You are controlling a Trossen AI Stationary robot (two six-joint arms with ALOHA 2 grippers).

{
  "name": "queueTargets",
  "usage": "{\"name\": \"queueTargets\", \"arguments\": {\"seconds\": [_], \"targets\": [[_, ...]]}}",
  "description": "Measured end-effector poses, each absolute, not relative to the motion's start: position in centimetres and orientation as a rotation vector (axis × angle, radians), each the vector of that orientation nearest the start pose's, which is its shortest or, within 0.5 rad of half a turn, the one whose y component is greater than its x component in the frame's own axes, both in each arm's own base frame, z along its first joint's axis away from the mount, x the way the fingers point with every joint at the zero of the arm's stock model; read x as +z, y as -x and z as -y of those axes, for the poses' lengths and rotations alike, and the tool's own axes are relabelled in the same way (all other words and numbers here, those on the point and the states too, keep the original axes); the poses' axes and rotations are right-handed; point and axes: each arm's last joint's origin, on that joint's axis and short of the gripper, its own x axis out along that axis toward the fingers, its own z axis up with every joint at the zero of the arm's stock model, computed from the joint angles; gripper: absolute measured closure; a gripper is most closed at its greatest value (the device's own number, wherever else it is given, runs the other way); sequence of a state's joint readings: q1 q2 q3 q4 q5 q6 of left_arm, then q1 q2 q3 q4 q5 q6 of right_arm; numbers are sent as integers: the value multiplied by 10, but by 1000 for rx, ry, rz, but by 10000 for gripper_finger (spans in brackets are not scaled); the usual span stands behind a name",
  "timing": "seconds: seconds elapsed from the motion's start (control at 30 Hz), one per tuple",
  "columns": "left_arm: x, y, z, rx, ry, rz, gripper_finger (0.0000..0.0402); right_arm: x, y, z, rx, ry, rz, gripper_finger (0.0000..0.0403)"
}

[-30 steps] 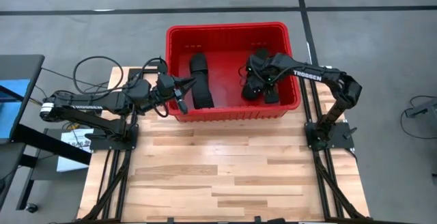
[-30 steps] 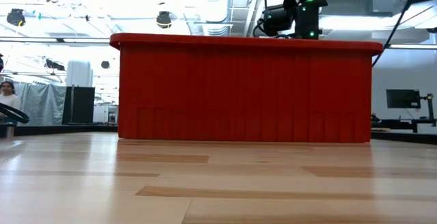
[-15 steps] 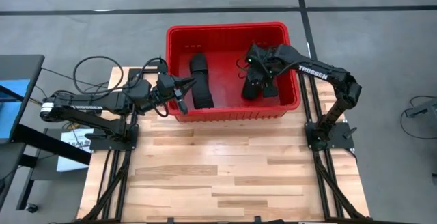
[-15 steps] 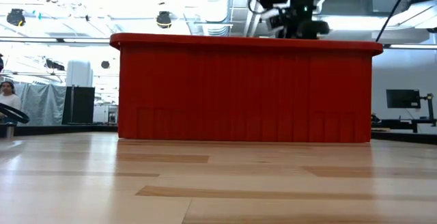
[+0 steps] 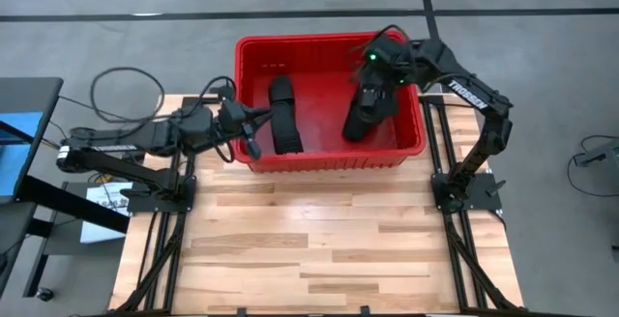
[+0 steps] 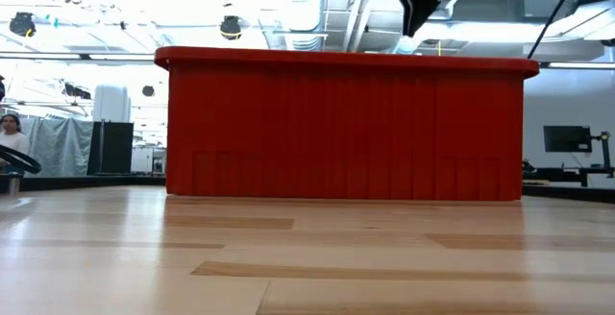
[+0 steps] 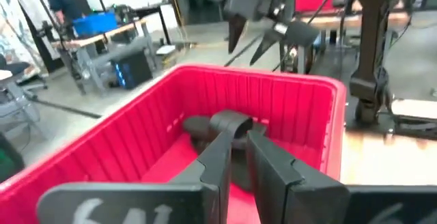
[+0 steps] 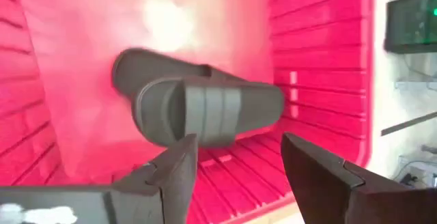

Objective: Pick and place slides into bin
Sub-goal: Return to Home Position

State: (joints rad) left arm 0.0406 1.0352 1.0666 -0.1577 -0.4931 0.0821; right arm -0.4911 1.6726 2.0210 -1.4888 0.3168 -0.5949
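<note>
- Table (image 5: 319,249): the near stretch of pale wood lies bare from side to side, giving wide free room in front of the bin.
- Left gripper (image 7: 237,134): fingers drawn together with nothing between them, reaching in over the rim at the bin's left near corner. The white marks on its body are cut off and unreadable.
- Bin (image 5: 329,39): red, at the table's far end, beyond both arm bases.
- Left-hand slides (image 5: 280,114): black, lying near-to-far on the bin floor, left of centre.
- Right-hand slides (image 5: 363,124): near the right wall, with bare red floor between the two groups.
- Right gripper (image 8: 239,149): about half open and empty, raised above the rim over the right-hand slides. Its arm carries white "TROSSEN" lettering (image 5: 468,93).
</note>
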Motion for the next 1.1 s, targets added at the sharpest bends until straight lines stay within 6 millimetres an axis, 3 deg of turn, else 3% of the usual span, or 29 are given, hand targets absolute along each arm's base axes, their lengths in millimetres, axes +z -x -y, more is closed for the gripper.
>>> {"name": "queueTargets", "arguments": {"seconds": [0.17, 0.33, 0.57, 0.73, 0.87, 1.1], "targets": [[420, -216, -28, 538, -16, -193, 360, 438, -249, 143, -382, 378, -1295, 207], [460, -214, -31, 492, 7, -213, 362, 441, -246, 140, -419, 308, -1289, 220], [486, -226, -49, 553, -50, -429, 381, 440, -248, 136, -459, 202, -1248, 244], [475, -248, -69, 564, -63, -670, 391, 440, -252, 129, -448, 166, -1226, 263], [455, -268, -86, 527, -64, -828, 395, 440, -254, 125, -443, 152, -1218, 277], [425, -294, -107, 504, -48, -970, 395, 440, -254, 125, -477, 103, -1204, 285]]}}
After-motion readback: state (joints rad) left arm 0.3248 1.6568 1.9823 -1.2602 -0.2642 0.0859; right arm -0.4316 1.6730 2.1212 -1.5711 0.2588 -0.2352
